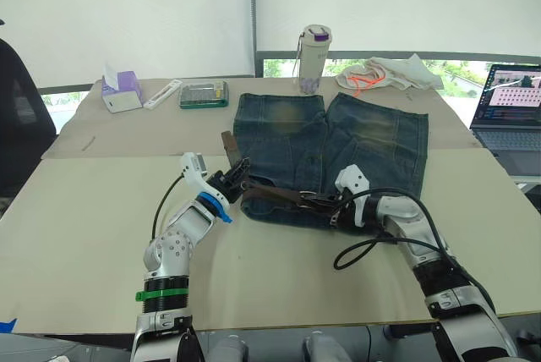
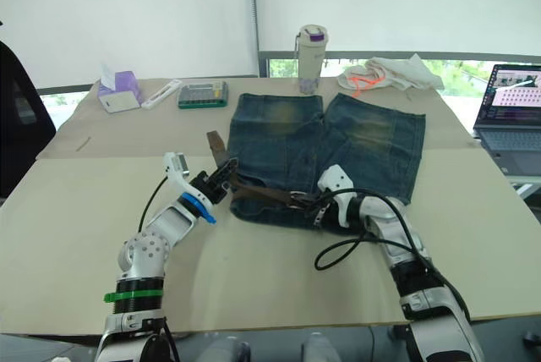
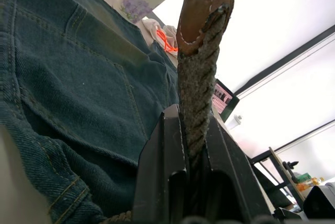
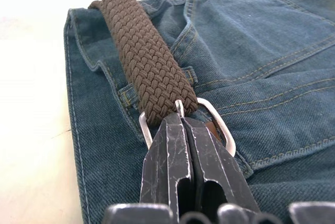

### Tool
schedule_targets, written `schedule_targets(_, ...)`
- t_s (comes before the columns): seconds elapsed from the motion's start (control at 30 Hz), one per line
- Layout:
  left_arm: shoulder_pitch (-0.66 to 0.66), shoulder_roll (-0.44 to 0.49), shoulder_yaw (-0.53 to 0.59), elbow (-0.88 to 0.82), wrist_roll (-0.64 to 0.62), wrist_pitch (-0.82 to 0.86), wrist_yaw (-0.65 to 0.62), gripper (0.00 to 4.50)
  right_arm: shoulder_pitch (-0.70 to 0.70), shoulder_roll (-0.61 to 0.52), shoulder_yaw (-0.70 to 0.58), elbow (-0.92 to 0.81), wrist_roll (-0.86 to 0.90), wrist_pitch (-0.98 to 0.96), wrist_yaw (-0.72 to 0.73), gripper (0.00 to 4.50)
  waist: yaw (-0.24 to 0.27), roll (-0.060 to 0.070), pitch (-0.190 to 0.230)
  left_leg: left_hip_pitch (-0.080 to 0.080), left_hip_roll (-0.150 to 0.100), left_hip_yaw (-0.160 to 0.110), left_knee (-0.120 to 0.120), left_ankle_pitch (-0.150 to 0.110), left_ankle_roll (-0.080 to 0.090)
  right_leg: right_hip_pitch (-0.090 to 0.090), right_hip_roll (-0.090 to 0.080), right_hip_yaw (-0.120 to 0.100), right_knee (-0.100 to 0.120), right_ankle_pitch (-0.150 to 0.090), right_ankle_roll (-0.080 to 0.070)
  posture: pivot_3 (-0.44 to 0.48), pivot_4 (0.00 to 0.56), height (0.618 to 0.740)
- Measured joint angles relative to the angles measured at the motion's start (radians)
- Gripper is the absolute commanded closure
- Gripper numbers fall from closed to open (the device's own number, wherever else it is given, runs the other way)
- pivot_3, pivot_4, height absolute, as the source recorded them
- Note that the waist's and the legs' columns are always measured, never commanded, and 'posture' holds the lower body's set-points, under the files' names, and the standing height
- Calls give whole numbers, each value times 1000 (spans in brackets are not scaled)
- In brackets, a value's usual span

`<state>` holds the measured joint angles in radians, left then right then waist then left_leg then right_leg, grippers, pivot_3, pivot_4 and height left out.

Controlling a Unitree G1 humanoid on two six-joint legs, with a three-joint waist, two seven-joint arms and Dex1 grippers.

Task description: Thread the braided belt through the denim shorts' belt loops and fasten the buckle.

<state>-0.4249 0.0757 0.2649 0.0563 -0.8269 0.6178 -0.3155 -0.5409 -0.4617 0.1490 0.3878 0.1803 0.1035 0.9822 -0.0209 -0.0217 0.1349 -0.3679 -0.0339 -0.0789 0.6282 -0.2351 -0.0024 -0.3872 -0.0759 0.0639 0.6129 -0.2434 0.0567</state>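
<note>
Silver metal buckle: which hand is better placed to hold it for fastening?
Right hand: its closed fingers already sit at the silver metal buckle; the left hand clamps the brown braided belt near its leather tip.

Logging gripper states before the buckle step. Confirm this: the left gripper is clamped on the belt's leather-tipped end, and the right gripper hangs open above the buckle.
Not quite. The right gripper is not open: the right wrist view shows its fingers shut at the buckle. The left gripper is indeed clamped on the braided belt below its leather tip.
</note>
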Motion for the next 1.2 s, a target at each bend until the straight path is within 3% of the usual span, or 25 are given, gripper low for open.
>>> schedule_targets(0.6,32,-3,-26,-1,14,-3,-13,4500,-64,-8,59,9,-103,37,18,4458,1,0,-1,1,0,-1,0,0,0,0,-1,0,0,0,0,0,150,740)
schedule_targets(0.93,32,-3,-36,-1,42,-7,-30,4500,-108,-29,127,-58,-186,192,19,4458,1,-1,-8,2,0,-1,0,0,0,1,0,0,0,0,0,0,150,740)
schedule_targets(1.2,20,44,-123,-4,131,-48,-119,4500,-136,-25,160,-65,-221,263,18,4458,2,-2,-18,3,0,-1,0,0,-1,2,0,0,0,0,0,0,150,740)
